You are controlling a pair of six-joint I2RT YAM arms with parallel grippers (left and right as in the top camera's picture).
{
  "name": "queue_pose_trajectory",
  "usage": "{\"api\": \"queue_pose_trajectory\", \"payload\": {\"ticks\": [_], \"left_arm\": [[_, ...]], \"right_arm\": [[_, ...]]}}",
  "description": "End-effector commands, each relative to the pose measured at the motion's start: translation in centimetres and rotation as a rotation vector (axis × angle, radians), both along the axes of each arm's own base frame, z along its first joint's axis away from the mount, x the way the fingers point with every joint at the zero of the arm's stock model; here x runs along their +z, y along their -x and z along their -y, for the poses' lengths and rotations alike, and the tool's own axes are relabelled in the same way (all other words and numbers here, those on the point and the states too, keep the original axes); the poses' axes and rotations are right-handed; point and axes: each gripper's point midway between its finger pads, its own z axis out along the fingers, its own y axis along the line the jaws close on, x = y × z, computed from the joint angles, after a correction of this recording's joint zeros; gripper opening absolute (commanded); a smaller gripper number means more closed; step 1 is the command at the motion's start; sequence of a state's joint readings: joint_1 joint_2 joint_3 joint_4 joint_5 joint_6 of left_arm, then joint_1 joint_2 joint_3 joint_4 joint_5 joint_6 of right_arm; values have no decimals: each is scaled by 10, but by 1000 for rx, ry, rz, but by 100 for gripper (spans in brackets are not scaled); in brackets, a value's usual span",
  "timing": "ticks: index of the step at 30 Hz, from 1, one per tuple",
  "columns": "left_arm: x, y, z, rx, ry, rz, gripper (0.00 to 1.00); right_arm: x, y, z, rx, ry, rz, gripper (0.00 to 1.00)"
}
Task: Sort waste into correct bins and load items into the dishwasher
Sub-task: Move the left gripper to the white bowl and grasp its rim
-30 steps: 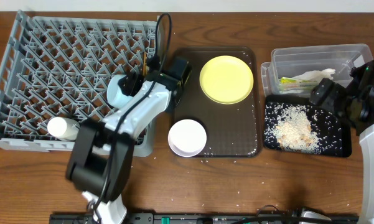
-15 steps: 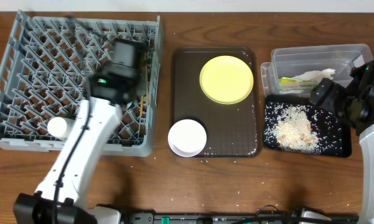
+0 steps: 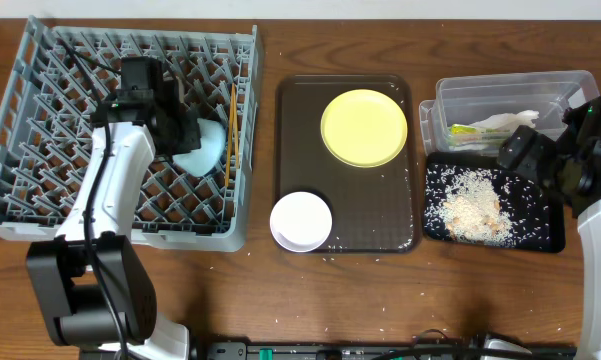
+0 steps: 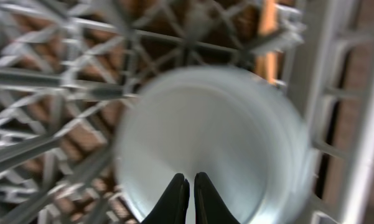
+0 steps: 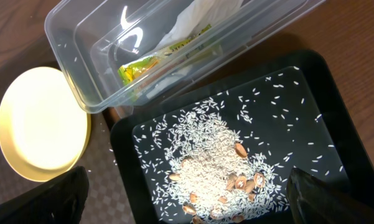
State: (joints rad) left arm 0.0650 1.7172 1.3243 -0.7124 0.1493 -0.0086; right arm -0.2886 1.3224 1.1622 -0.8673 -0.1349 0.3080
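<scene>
My left gripper (image 3: pixel 187 137) (image 4: pixel 188 185) is shut with nothing between its fingers, hovering just over the light blue bowl (image 3: pixel 204 151) (image 4: pixel 218 137), which rests in the grey dishwasher rack (image 3: pixel 40 120) (image 4: pixel 43 81). Wooden chopsticks (image 3: pixel 232 140) (image 4: pixel 268 37) stand in the rack beside the bowl. The yellow plate (image 3: pixel 364 127) (image 5: pixel 40 121) and the pale pink-white bowl (image 3: pixel 300 220) sit on the brown tray (image 3: pixel 380 215). My right gripper (image 3: pixel 528 160) (image 5: pixel 196 199) hangs open above the black tray (image 3: pixel 545 235) (image 5: pixel 336 118), which holds rice scraps (image 3: pixel 472 208) (image 5: pixel 215 168). The clear tub (image 3: pixel 570 85) (image 5: pixel 68 43) holds the napkin (image 3: pixel 508 121) (image 5: pixel 196 15) and the wrapper (image 3: pixel 464 130) (image 5: pixel 140 67).
Loose rice grains lie on the brown tray. The rack fills the left third of the table. The clear tub and the black tray stand one behind the other at the right edge.
My left arm moved a little over the rack's right side, and its jaws closed. The blue bowl now rests in the rack. The right arm has not moved.
</scene>
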Motion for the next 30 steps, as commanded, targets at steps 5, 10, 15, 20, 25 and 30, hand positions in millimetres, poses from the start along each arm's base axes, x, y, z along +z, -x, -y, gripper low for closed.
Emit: {"api": "queue_pose_trajectory", "payload": {"ticks": [5, 10, 15, 20, 25, 30], "left_arm": [[-2, 6, 47, -187, 113, -15, 8], [1, 9, 54, -192, 122, -23, 8], [33, 23, 73, -211, 133, 8, 8], [65, 54, 126, -367, 134, 50, 8], [49, 88, 174, -438, 98, -34, 8], [-2, 115, 188, -277, 24, -170, 8]], "right_arm": [[6, 0, 4, -22, -2, 17, 99], [6, 0, 4, -22, -2, 17, 99], [6, 0, 4, -22, -2, 17, 99], [6, 0, 4, -22, -2, 17, 99], [6, 0, 4, -22, -2, 17, 99], [6, 0, 4, -22, -2, 17, 99]]}}
